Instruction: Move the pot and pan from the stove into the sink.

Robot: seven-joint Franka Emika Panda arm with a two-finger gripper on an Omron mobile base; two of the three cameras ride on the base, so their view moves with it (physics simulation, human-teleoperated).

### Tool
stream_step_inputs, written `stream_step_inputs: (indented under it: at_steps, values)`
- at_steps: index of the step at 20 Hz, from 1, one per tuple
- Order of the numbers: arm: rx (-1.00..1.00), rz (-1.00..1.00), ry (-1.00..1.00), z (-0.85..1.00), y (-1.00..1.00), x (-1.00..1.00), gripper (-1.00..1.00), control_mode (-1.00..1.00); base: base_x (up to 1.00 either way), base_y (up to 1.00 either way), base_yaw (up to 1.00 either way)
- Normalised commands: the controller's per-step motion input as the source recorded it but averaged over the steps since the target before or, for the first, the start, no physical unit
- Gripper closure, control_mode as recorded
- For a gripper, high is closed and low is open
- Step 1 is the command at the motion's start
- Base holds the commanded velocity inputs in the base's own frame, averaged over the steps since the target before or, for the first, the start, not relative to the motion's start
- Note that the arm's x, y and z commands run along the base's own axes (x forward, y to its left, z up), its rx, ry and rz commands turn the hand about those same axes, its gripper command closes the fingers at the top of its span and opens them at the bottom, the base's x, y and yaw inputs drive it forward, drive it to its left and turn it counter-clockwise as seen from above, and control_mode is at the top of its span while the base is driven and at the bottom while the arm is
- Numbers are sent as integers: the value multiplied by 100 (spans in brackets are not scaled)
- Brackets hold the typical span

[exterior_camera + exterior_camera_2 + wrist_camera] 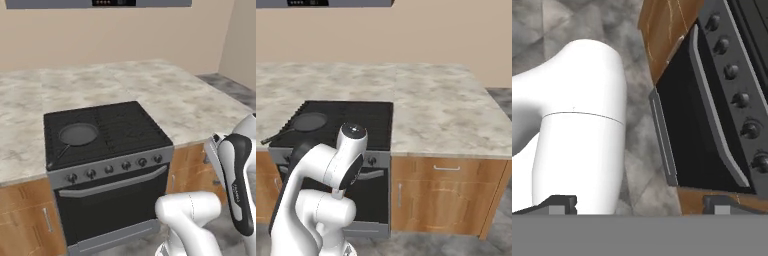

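The pan (78,134) sits flat on the rear left burner of the stove (107,131), dark and shallow, its long thin handle pointing toward the front left corner of the cooktop. From the right-hand camera the same pan (308,121) lies on the far left of the black top, and here the handle reaches out past the stove's (356,120) left edge over the counter, which the other angle does not make as plain. The left camera gives the full stove front: a row of round knobs (116,167) on the grey panel, the bar handle (112,184) across the black oven door below. From the right, the arm stands in front of most of that face. The marble counter (175,97) wraps around the stove on both sides and behind, wooden cabinets (443,195) under it. Down at the hand camera, things tilt: the oven door (697,125) and its knobs run diagonally up the right side, grey tiled floor (637,150) beside it. The gripper (639,206) hangs low in front of the stove, well away from the pan, its two dark fingertips (559,204) spread wide apart at the bottom corners with nothing between them.
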Motion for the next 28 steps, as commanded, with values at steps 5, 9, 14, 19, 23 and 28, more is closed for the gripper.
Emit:
stream_step_inputs:
  at_steps: [5,9,14,19,23,28]
  values:
    - [0,0,0,0,0,0,-100,100,0,92,-1]
    - [0,0,0,0,0,0,-100,100,0,92,0]
    - [0,0,0,0,0,0,-100,100,0,80,0]
    - [0,0,0,0,0,0,-100,100,0,51,6]
    - [0,0,0,0,0,0,-100,100,0,-6,5]
    - [0,0,0,0,0,0,-100,100,3,-17,20]
